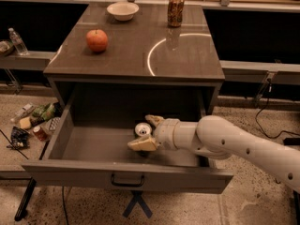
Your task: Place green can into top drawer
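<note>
Green can (143,129) is upright, low inside the open top drawer (93,146), released by the claw (140,133). Looks like the set-down step; next it needs to back out.

The white arm (243,144) is extended from the right, low and nearly level, with the hand (141,133) held inside the top drawer (84,176), its tan fingers (143,145) open around the green can (143,128).
</note>
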Available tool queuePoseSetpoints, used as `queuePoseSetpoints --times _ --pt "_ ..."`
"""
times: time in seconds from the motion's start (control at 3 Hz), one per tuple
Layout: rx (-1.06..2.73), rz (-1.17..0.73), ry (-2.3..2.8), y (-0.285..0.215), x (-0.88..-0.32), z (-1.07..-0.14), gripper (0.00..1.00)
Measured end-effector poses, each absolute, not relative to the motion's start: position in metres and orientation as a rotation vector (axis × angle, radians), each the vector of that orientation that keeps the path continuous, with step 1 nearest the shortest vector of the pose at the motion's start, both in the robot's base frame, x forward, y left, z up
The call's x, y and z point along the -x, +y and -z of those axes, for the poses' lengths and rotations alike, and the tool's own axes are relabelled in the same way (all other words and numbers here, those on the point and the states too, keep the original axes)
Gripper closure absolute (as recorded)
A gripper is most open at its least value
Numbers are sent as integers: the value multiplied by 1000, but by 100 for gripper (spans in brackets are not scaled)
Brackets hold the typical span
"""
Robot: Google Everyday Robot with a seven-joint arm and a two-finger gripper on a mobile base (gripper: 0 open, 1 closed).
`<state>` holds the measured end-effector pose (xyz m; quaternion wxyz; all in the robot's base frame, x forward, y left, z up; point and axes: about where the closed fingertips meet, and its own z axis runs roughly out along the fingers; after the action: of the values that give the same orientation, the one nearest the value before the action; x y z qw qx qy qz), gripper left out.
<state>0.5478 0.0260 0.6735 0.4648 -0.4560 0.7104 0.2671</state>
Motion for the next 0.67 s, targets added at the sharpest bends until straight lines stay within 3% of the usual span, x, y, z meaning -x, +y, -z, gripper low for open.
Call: queuePoseSetpoints --times 0.33,0.67 --pt "1082 -707 1812 11 -547 -677 0" --pt "949 -743 1909 -40 -553 -729 3"
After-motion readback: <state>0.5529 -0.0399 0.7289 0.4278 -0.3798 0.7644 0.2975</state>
